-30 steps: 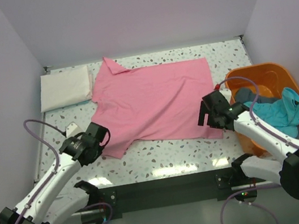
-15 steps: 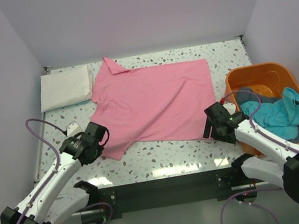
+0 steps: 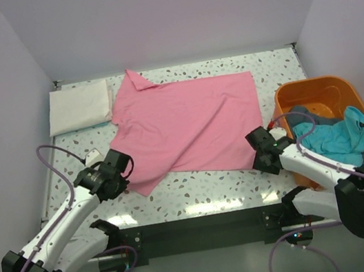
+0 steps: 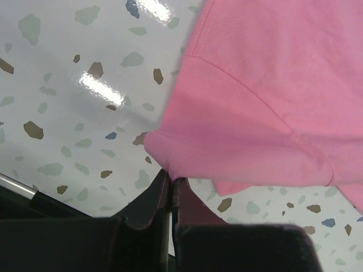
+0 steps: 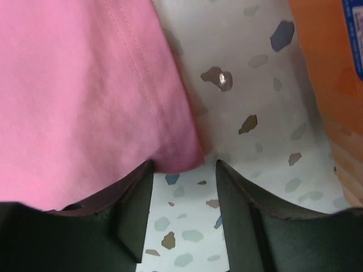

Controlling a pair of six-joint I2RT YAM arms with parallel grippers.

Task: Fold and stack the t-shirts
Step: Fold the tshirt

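The pink t-shirt (image 3: 186, 121) lies spread across the middle of the table. My left gripper (image 3: 127, 176) is at its near-left sleeve and shut on the cloth's edge, with the pinched fold of pink t-shirt (image 4: 255, 85) right at the tips of the left gripper (image 4: 171, 177). My right gripper (image 3: 258, 154) is low at the shirt's near-right corner. Its jaws stand apart, and the hemmed corner of the pink t-shirt (image 5: 74, 85) lies between the tips of the right gripper (image 5: 183, 165). A folded white t-shirt (image 3: 79, 106) sits at the far left.
An orange basket (image 3: 313, 84) stands at the right edge, holding a teal t-shirt (image 3: 339, 137) and a grey t-shirt (image 3: 301, 116). The orange basket's wall (image 5: 334, 85) is close beside my right gripper. White walls enclose the speckled table (image 3: 211, 183).
My right gripper has come down and nearer to the pink shirt's near-right corner, and its jaws have narrowed. My left gripper stays shut on the sleeve and has shifted slightly.
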